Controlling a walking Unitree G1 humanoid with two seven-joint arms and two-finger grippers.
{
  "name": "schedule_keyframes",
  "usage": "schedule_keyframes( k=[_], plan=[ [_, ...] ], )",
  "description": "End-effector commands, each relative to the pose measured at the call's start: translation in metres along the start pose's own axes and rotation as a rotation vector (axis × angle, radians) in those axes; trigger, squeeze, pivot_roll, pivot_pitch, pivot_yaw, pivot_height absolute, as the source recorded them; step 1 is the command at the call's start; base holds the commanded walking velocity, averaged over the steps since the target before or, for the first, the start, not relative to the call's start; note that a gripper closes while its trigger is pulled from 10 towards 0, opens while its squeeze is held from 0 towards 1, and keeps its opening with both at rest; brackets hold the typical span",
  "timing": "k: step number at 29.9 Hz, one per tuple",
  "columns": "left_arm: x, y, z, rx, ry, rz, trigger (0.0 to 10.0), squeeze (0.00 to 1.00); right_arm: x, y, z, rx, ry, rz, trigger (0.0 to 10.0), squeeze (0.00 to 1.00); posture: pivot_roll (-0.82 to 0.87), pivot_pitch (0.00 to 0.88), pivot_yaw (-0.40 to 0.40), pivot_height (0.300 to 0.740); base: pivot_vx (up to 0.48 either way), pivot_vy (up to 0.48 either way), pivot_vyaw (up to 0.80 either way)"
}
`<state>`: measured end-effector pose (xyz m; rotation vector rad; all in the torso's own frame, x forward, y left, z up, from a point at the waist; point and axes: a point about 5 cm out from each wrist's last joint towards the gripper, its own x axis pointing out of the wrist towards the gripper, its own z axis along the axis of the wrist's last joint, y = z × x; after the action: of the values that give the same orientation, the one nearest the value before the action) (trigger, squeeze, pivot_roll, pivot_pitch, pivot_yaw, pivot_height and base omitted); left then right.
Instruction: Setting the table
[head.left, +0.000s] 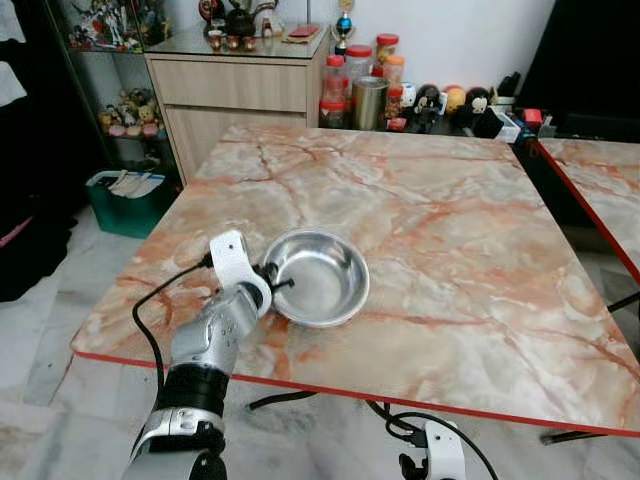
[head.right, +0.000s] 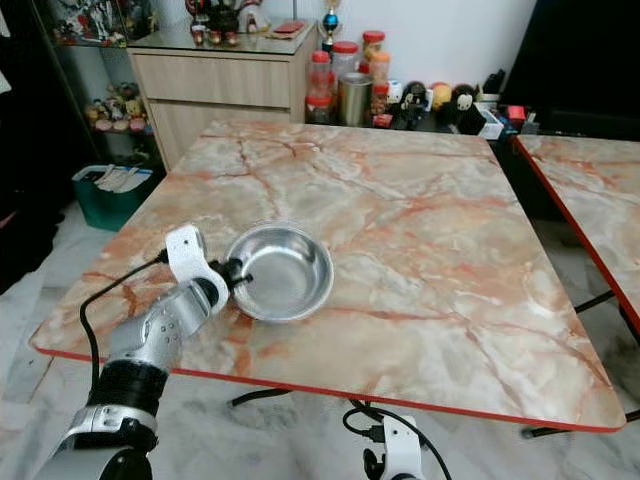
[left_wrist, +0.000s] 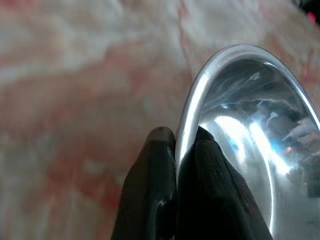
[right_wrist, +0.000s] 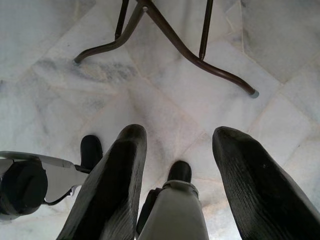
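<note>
Marble surface (head.left: 420, 210) is mostly bare, so setting the table looks barely begun: one steel bowl (head.left: 320, 275) sits on it and no other tableware is laid out, meaning more pieces are likely left to bring. Bowl is upright in the near-left part of the surface, at about 7 o'clock from its centre, fairly near the red front edge (head.left: 330, 392) but fully on the marble. Left end effector (head.left: 272, 285) is closed on the bowl's rim at the bowl's 9 o'clock side; the left wrist view shows the two black fingers (left_wrist: 150, 190) pinching the rim (left_wrist: 192, 100), one outside and one inside the wall. Judgement: cannot tell whether bowl is just placed and awaiting release, about to be slid or already being moved. Open room is wide from 12 through 4 o'clock of the bowl, all bare marble, with the jars and toys (head.left: 375, 85) beyond the far edge well apart. Tight side is 6 to 8 o'clock, where the front and left edges are near. Second table (head.left: 600, 190) stands at 3 o'clock across a gap. Right end effector (right_wrist: 175, 180) hangs idle below surface level, fingers spread apart, holding nothing, over the floor (right_wrist: 50, 50) near the table legs (right_wrist: 190, 50).
</note>
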<state>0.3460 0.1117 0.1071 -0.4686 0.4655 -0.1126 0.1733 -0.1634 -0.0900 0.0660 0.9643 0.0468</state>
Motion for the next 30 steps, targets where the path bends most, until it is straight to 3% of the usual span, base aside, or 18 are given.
schedule_keyframes(
  k=[1,13,30],
  plan=[
    [-0.004,-0.012,0.008,0.004,-0.026,-0.058,10.0,0.0,0.0,-0.003,0.0,-0.006,0.003,-0.006,10.0,0.0,0.04,0.0,-0.018,0.74,0.0,0.0,0.0],
    [-0.017,-0.015,-0.005,-0.013,0.073,-0.115,10.0,0.0,0.001,0.005,0.002,-0.019,0.0,0.014,10.0,0.0,0.05,0.0,-0.001,0.74,0.0,0.0,0.0],
    [-0.01,-0.028,-0.008,0.003,0.091,-0.137,10.0,0.0,0.001,0.003,0.003,0.0,-0.007,0.002,10.0,0.0,0.03,0.0,0.001,0.74,0.0,0.0,0.0]
  ],
)
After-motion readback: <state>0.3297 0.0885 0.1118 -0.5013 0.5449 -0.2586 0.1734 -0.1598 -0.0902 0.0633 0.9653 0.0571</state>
